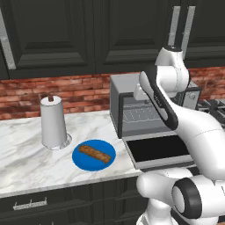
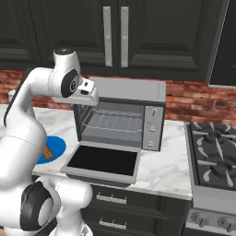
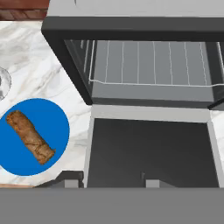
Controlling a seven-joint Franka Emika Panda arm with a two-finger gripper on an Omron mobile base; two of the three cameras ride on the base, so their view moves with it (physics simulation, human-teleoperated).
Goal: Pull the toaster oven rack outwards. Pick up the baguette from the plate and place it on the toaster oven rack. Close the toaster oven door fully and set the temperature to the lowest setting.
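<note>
On the marble counter (image 1: 26,149), close against the brick back wall, the toaster oven (image 2: 138,92) stands with the toaster oven door (image 2: 102,160) dropped flat, its front edge reaching out to the counter's front edge. We see the toaster oven rack (image 3: 153,63) inside the cavity, its front wire level with or just behind the opening, so we judge the pull-out step is not yet done. Our gripper (image 3: 111,183) hangs above the open door, looking down into the oven; just the dark tips of its fingers (image 3: 70,178) show at the bottom of the hand view, and we cannot tell from them how wide they stand. To do this step well, we should come down and forward toward the middle of the rack's front wire, keep clear of the cavity's top lip and the door glass, close on that one wire rather than several, and draw straight out along the side rails, level, so the rack does not twist or jam. We should stop with the rack over the door but not free of its rails. Left of the door, near the counter's front edge, the baguette (image 1: 94,154) lies slantwise on the plate (image 1: 81,163), with a paper towel roll (image 1: 53,121) just behind the plate.
</note>
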